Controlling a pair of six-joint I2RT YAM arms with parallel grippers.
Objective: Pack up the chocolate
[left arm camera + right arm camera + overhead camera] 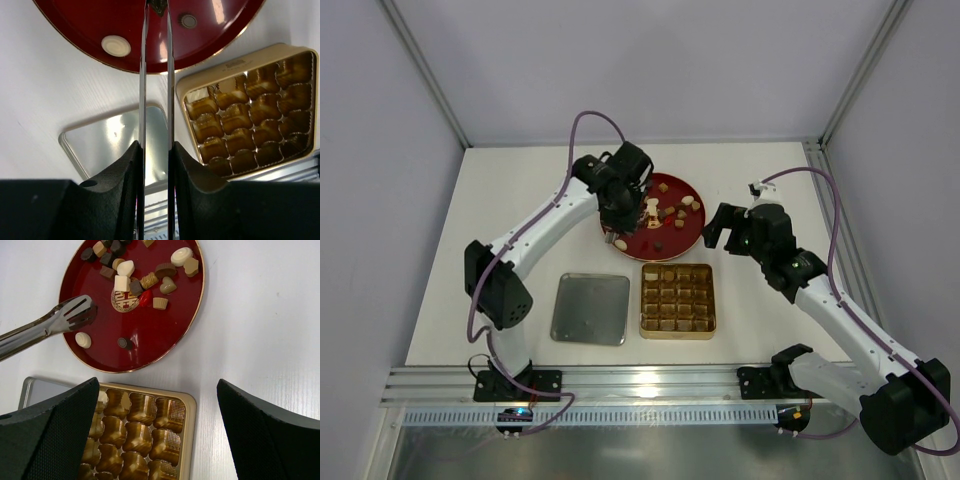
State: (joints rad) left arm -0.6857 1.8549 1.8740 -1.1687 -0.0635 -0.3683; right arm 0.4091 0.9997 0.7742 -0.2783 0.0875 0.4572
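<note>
Left tool (156,152) is clamped narrow on metal tongs (47,327). Right tool (157,390) stands wide, holding nothing. The left wrist view cuts off the tong tips over the red plate (150,347), so any load cannot be determined. Chocolate (135,277) lies on the plate. Gold tin (189,440), just beside the plate, shows gold cell liners. A silver lid (591,308) lies near the plate on the worktop (520,200).

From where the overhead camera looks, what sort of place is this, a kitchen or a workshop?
Most likely a robotics lab test cell: a white table boxed in by plain panel walls, the left arm and right arm bolted to a metal rail, and chocolate on a red plate.
</note>
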